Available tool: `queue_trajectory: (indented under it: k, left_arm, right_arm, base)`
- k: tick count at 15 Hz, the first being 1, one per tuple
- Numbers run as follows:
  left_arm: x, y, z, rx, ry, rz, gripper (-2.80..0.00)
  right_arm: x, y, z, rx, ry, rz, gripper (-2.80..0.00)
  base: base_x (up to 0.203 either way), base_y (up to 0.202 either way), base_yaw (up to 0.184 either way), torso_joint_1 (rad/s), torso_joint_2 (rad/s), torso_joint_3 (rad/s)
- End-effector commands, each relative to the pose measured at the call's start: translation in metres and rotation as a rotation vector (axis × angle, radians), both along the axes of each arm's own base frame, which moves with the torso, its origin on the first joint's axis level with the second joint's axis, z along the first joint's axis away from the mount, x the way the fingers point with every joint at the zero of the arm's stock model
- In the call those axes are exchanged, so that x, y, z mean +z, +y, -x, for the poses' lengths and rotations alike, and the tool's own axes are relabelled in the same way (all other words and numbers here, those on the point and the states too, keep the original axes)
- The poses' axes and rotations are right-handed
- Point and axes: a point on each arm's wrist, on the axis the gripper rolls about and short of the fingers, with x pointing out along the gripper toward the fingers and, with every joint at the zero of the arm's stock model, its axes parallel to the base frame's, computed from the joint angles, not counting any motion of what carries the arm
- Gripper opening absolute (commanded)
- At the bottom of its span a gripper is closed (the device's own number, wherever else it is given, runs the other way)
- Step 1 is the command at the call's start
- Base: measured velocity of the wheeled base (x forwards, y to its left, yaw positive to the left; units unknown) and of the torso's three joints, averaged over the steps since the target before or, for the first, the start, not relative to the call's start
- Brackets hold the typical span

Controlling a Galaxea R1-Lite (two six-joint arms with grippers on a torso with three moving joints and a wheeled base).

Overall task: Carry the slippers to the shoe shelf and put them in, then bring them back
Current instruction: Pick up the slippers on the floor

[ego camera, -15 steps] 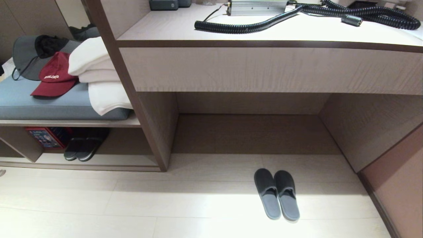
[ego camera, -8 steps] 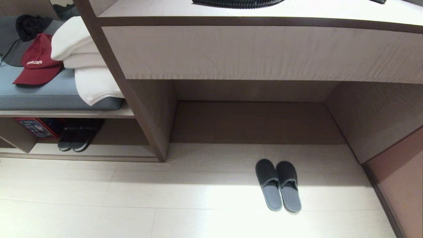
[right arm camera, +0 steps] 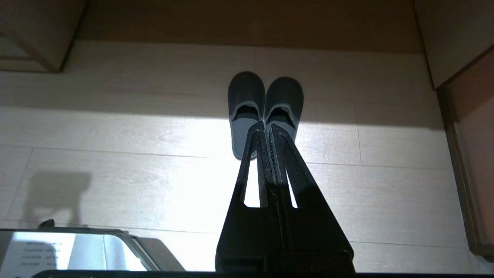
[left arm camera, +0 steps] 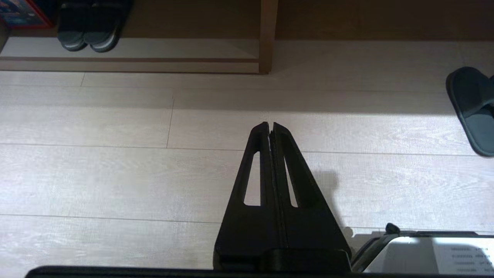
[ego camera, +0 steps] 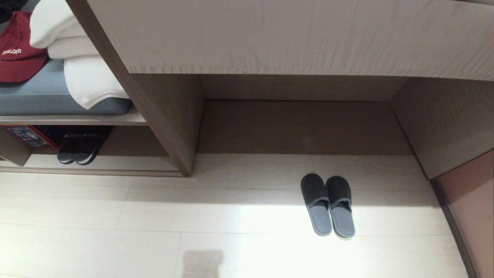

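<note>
a: start at the right claw [right arm camera: 268, 124]. what's it doing?

b: its two fingers are pressed flat together with nothing between them. it hangs above the floor [ego camera: 115, 216], and in its own wrist view the tips line up right over the heel ends of the slippers [right arm camera: 264, 108]. they're below and ahead of it, not touching.

a: and the left claw [left arm camera: 270, 124]?

b: closed the same way, empty, over bare floor. from its wrist view only one slipper shows, off at the edge on the robot's right side. so the right arm is clearly the nearer one.

a: where do the slippers sit in the room?

b: on the floor, side by side and touching along their inner edges, just in front of the open recess under the worktop [ego camera: 293, 42]. in the head view they're right of centre.

a: which way do they lie?

b: long axis runs away from the robot, tilted slightly. toe bands point into the recess, open heels face back toward the robot.

a: and the shoe shelf [ego camera: 96, 164]?

b: well off to the robot's left, past the upright panel, with a black pair [ego camera: 79, 148] already in its cubby. my guess: the right claw must open and drop onto the heel ends first.
</note>
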Motion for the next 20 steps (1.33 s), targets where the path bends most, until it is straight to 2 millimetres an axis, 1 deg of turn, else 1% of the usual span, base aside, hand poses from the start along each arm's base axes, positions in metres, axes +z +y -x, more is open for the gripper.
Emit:
queue_trajectory:
  k: [1,20]
  left_arm:
    - [0.0,0.0,0.0,0.002,0.0,0.0,-2.8]
    - [0.0,0.0,0.0,0.0,0.0,0.0,-2.8]
  right_arm:
    - [0.0,0.0,0.0,0.001,-0.001,0.0,-2.8]
    - [0.0,0.0,0.0,0.001,-0.001,0.0,-2.8]
  base:
    - [0.0,0.0,0.0,-0.003,0.01,-0.198]
    - [0.0,0.0,0.0,0.003,0.0,-0.196]
